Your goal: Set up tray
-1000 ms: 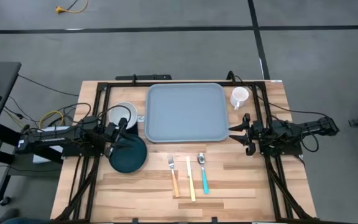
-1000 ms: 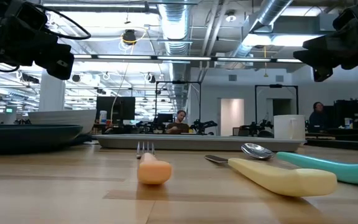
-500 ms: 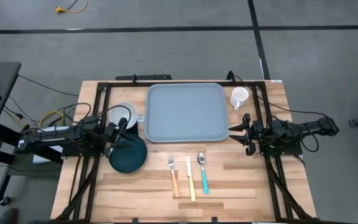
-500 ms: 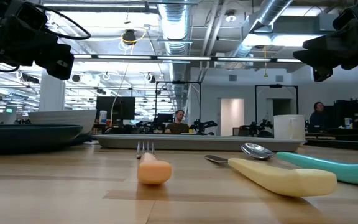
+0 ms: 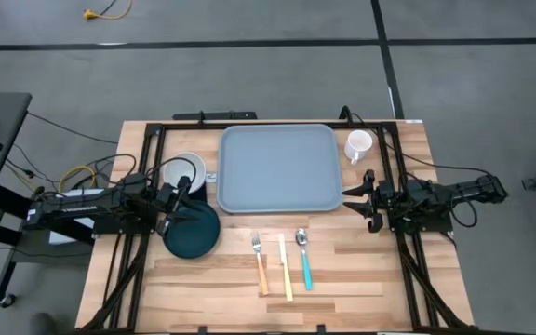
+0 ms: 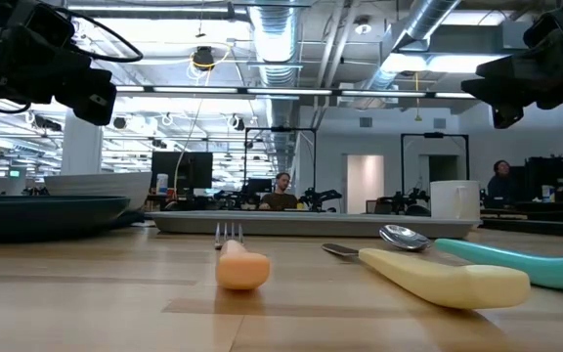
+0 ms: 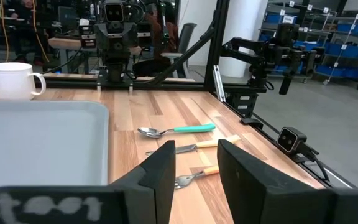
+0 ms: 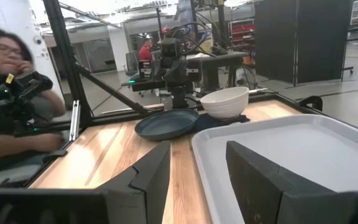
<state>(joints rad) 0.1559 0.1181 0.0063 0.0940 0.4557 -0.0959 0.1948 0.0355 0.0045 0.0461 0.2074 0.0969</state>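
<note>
Your tray waits bare in the middle, both arms parked beside it

The tray (image 5: 280, 168) lies flat at the far centre of the table (image 5: 361, 279), so you can reach it from either side. The bowl (image 5: 184, 172) and plate (image 5: 193, 233) sit to its left by your left gripper (image 5: 182, 195), the mug (image 5: 358, 145) at its far right corner, the cutlery (image 5: 285, 261) near. Both the left gripper and the right gripper (image 5: 368, 200) hold their fingers spread, pinching nothing

The high view looks straight down over the bench (image 5: 361, 270); the low view skims its surface. Wrist views face each other across it, sharing the tray (image 5: 279, 168).
</note>
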